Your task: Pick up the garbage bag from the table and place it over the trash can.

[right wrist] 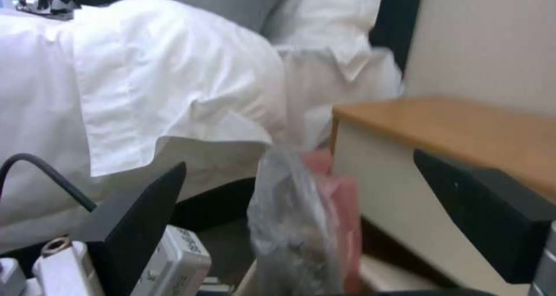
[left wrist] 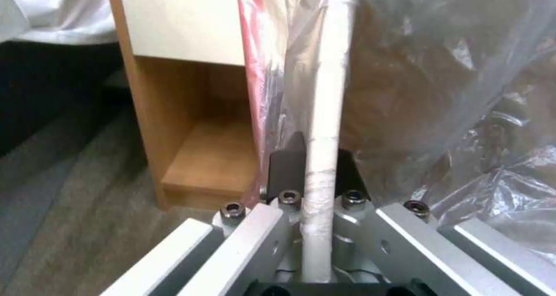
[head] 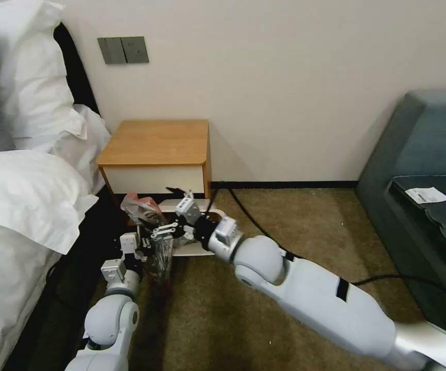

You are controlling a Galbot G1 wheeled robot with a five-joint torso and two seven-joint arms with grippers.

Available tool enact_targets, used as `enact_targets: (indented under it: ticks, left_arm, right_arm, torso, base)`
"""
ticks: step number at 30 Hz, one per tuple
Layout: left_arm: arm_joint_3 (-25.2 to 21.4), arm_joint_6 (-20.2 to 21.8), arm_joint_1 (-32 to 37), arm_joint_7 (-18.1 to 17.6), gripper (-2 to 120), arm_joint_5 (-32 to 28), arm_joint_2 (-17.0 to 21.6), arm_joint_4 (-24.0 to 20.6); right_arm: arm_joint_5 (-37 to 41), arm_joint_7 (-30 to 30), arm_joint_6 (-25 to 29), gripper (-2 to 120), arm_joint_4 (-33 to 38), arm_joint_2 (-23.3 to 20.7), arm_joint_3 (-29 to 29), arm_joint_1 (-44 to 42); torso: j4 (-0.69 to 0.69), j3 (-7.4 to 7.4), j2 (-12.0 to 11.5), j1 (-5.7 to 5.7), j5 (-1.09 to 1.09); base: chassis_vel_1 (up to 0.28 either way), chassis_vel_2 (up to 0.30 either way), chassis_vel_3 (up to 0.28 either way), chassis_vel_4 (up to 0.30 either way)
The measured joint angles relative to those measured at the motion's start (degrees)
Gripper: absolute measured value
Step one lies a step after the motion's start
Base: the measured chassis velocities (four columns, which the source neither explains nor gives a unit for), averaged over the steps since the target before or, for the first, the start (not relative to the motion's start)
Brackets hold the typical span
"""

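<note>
The garbage bag (head: 141, 206) hangs crumpled, clear with a pink-red edge, low in front of the table (head: 155, 141). It drapes over the near-left side of the trash can (head: 194, 251), whose cream rim peeks out beside it. My left gripper (head: 139, 246) is down at that side. In the left wrist view it (left wrist: 319, 152) is shut on the bin's white rim (left wrist: 324, 91) with bag film (left wrist: 440, 91) wrapped over it. My right gripper (head: 168, 229) reaches in from the right, open. Its dark fingers (right wrist: 145, 209) stand on either side of the bag's bunched top (right wrist: 301, 226).
A bed with white pillows and duvet (head: 21, 196) lies close on the left. A dark sofa (head: 429, 170) stands at the right. A black cable (head: 243, 211) runs along my right arm. The wall is right behind the table (right wrist: 463, 126).
</note>
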Motion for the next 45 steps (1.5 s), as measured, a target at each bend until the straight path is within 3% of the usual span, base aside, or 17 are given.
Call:
enact_targets:
  ticks: [9, 18, 24, 28, 30, 32, 33, 35, 45]
  left_arm:
    - [-0.15, -0.83, 0.68, 0.05, 0, -0.36, 0.32, -1.13]
    - [0.07, -1.11, 0.92, 0.11, 0, -0.17, -0.06, -1.10]
    - [0.11, -1.13, 0.99, 0.12, 0, -0.07, -0.33, -0.83]
    - [0.02, -1.13, 1.06, 0.12, 0, -0.03, -0.47, -0.79]
    - [-0.07, -1.13, 1.07, 0.09, 0, -0.03, -0.55, -0.79]
    - [-0.10, -1.13, 1.07, 0.08, 0, -0.02, -0.56, -0.80]
    - [-0.15, -1.13, 1.05, 0.04, 0, -0.02, -0.60, -0.79]
    - [-0.17, -1.13, 1.03, 0.02, 0, -0.02, -0.62, -0.79]
    - [-0.23, -1.13, 0.80, -0.08, 0, -0.03, -0.70, -0.71]
  right_arm:
    - [8.78, 2.69, -0.29, 100, -6.63, 1.97, -4.32, 5.96]
    - [9.57, 3.56, -0.26, 99, -7.29, 2.54, -5.43, 6.50]
    - [9.25, 3.57, -0.11, 90, -6.91, 2.48, -5.66, 5.86]
    - [8.85, 3.56, -0.02, 78, -6.68, 2.44, -5.83, 5.66]
    - [8.59, 3.56, 0.05, 67, -6.66, 2.51, -5.95, 5.48]
    - [8.53, 3.56, 0.06, 65, -6.65, 2.52, -5.98, 5.45]
    - [8.37, 3.56, 0.07, 56, -6.62, 2.57, -6.00, 5.30]
    - [8.26, 3.56, 0.08, 53, -6.60, 2.57, -5.99, 5.22]
    - [7.79, 3.62, 0.30, 14, -6.54, 2.43, -6.06, 4.94]
  torso:
    - [0.00, 0.00, 0.00, 0.00, 0.01]
    - [0.00, 0.00, 0.00, 0.00, 0.01]
    - [0.00, 0.00, 0.00, 0.00, 0.01]
    - [-0.01, 0.00, 0.00, 0.00, 0.01]
    - [0.00, 0.00, 0.00, 0.00, 0.01]
    - [0.00, 0.00, 0.00, 0.00, 0.01]
    - [0.00, -0.01, 0.00, 0.00, 0.01]
    - [0.00, 0.00, 0.01, 0.00, 0.01]
    - [0.00, 0.00, 0.00, 0.00, 0.01]
  base:
    - [0.000, 0.000, 0.000, 0.000]
    - [0.000, 0.000, 0.000, 0.000]
    - [0.000, 0.000, 0.000, 0.000]
    - [0.000, 0.000, 0.000, 0.000]
    - [0.000, 0.000, 0.000, 0.000]
    - [0.000, 0.000, 0.000, 0.000]
    - [0.000, 0.000, 0.000, 0.000]
    - [0.000, 0.000, 0.000, 0.000]
    - [0.000, 0.000, 0.000, 0.000]
